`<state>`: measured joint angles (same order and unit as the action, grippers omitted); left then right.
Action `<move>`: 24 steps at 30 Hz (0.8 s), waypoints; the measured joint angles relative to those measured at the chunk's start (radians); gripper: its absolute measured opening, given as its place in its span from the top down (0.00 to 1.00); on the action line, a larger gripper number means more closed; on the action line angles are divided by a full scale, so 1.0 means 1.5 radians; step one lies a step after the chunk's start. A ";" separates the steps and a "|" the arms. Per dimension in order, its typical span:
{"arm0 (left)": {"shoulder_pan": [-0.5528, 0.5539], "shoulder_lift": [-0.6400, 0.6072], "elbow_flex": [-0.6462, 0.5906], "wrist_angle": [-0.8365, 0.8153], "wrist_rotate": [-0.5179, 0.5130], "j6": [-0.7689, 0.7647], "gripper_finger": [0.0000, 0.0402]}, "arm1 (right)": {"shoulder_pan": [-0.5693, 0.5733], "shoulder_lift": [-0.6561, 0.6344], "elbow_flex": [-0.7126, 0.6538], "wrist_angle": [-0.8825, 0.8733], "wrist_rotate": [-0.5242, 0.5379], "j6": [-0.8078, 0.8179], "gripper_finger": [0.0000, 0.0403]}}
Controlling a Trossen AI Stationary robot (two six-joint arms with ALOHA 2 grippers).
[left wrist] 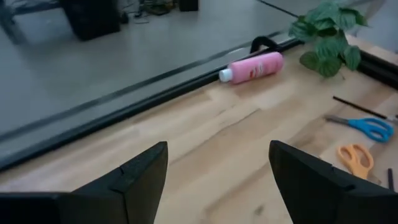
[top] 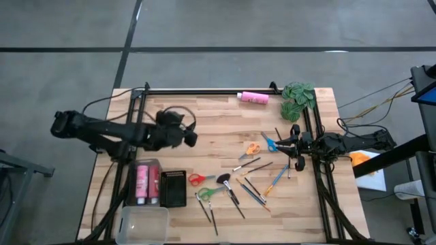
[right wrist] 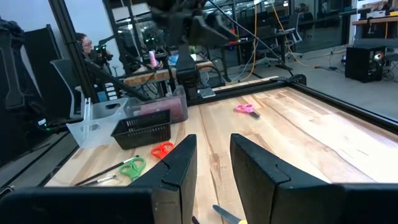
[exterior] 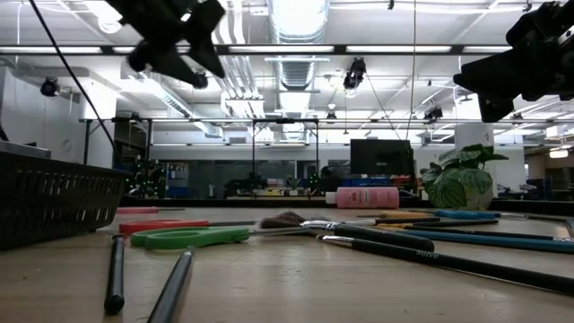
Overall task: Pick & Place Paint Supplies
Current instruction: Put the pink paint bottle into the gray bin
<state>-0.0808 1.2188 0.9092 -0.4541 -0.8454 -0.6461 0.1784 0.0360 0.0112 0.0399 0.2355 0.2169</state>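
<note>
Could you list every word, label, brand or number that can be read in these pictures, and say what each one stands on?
No text can be read for certain.
Pink bottle: a dark label patch, too blurred to read.
Dark brush handle: small pale lettering, too small to read.
Pink bottles in the clear bin: label marks, too small to read.
Scissors, black basket and grippers: no text shows.

Red scissors (right wrist: 162, 149) and green scissors (right wrist: 132, 167) beside black basket (right wrist: 142, 128).
</note>
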 joint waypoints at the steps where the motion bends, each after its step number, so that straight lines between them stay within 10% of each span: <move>1: 0.019 0.002 0.000 0.024 0.021 0.029 0.30 | 0.000 0.000 0.000 0.000 0.000 0.000 0.76; 11: 0.160 0.066 -0.001 0.259 0.285 0.272 0.30 | 0.000 0.000 0.000 0.000 0.001 0.000 0.76; 24: 0.190 0.088 -0.001 0.420 0.413 0.405 0.30 | 0.000 0.000 0.000 0.000 0.000 0.000 0.76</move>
<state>0.2035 1.3502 0.9085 0.1761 -0.2262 -0.0383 0.1783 0.0360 0.0113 0.0399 0.2354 0.2169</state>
